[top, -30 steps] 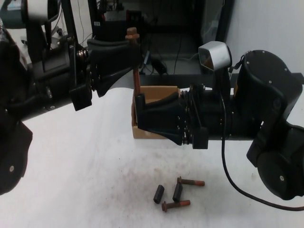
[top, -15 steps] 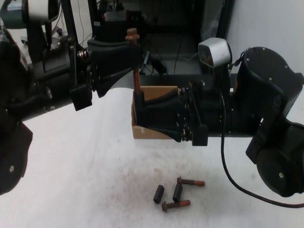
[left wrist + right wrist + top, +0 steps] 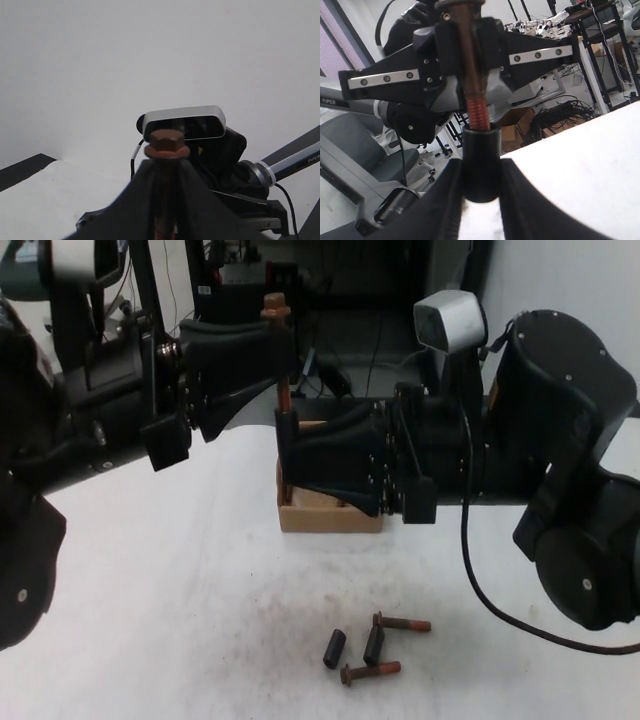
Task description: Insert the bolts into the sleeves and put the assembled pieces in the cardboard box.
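1. The bolt [image 3: 468,65] stands upright in the air. Its threaded tip is just entering the mouth of the black sleeve [image 3: 481,165] beneath it. Most of the shank is still outside, so this insertion looks begun rather than finished.
2. The left tool [image 3: 283,350] is clamped on the bolt's upper shank, just under its head. The right tool [image 3: 288,445] is clamped around the sleeve and holds it upright.
3. The pair hangs above the left end of the cardboard box [image 3: 330,512], which sits toward the far edge of the table [image 3: 180,590]. The right arm hides most of the box's inside, so I cannot tell whether any assembled piece lies in it.
4. Toward the table's near edge lie a loose bolt [image 3: 403,623], a second loose bolt [image 3: 372,671], a loose sleeve [image 3: 334,648] and a second loose sleeve [image 3: 374,644]. They are close together and unjoined.
5. What is left, as I judge it: seat this bolt fully, put the piece in the box, then assemble and box the two remaining pairs.
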`<action>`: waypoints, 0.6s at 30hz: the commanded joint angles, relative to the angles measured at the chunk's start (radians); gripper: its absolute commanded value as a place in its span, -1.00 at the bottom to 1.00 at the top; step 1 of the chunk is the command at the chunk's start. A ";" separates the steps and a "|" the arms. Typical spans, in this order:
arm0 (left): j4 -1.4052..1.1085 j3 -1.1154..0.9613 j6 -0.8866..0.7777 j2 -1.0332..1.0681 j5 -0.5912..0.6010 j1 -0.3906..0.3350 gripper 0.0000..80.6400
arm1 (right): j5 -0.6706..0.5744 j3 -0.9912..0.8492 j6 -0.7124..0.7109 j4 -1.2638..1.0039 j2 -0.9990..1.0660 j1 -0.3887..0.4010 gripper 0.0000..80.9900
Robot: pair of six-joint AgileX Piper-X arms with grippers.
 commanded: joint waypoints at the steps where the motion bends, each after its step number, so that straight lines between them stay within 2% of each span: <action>1: 0.011 0.002 0.021 -0.005 0.037 -0.001 -1.00 | -0.004 -0.030 0.000 -0.035 -0.005 -0.008 -0.98; 9: 0.095 0.002 0.044 -0.005 0.095 0.001 -1.00 | -0.016 -0.030 0.007 -0.035 -0.005 -0.019 -0.98; 11: 0.116 0.002 0.066 -0.005 0.116 0.001 -0.95 | -0.019 -0.030 0.010 -0.035 -0.005 -0.019 -0.98; 14: 0.122 0.002 0.080 -0.005 0.131 0.001 -0.71 | -0.033 -0.030 0.011 -0.035 -0.005 -0.019 -0.98; 18: 0.123 0.002 0.081 -0.005 0.131 0.001 -0.22 | -0.037 -0.030 0.015 -0.035 -0.005 -0.019 -0.98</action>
